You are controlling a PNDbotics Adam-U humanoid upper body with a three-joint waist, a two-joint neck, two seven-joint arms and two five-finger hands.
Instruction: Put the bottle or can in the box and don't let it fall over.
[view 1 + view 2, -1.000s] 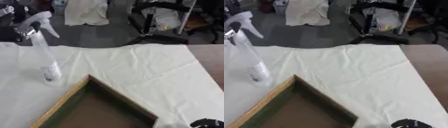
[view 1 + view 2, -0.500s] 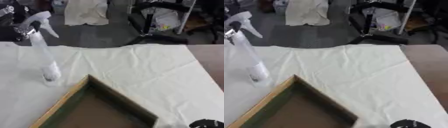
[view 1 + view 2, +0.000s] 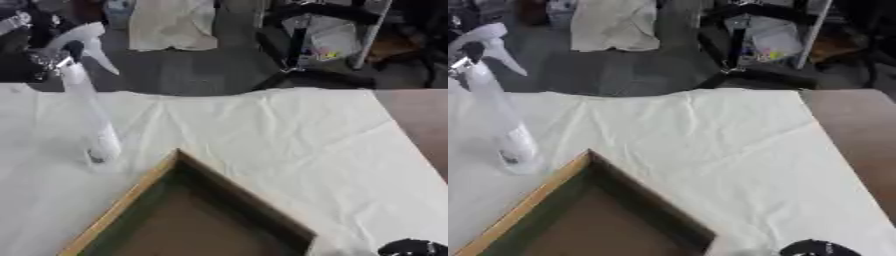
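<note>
The spray bottle (image 3: 86, 102) stands upright on the bench's white cloth (image 3: 289, 135) beside the box (image 3: 188, 215), unchanged this past second, far left of my right robot hand (image 3: 411, 247), grip unreadable, task under way.

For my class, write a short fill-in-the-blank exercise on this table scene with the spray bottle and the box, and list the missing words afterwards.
1. The spray bottle stands ______ on the white cloth.
2. The bottle is ______ the box, not in it.
3. The bottle stands on the robot's ______ side of the table.
4. The inside of the wooden-rimmed box is ______.

Missing words: upright; outside; left; empty
</note>
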